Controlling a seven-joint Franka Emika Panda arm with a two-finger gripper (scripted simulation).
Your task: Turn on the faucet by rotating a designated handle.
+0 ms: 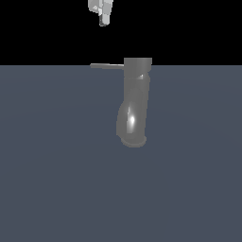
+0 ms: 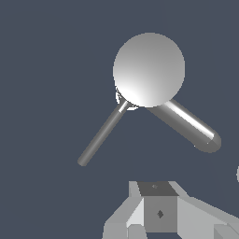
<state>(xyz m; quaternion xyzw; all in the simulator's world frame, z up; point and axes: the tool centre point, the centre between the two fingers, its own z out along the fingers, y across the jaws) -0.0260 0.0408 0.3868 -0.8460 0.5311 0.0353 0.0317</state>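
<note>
Faucet: one, with one handle; one pincer above.

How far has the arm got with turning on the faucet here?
Barely started. The gripper hangs high above the faucet, clear of the handle, which juts towards the exterior view's left, untouched. Nothing is in hand. Descending, contacting and rotating the handle all remain.

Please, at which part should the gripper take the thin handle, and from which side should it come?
Probably near the free end of the handle, away from the faucet body, coming down from above. The rod is slim, straight and sticks out sideways, leaving room on both flanks.
</note>
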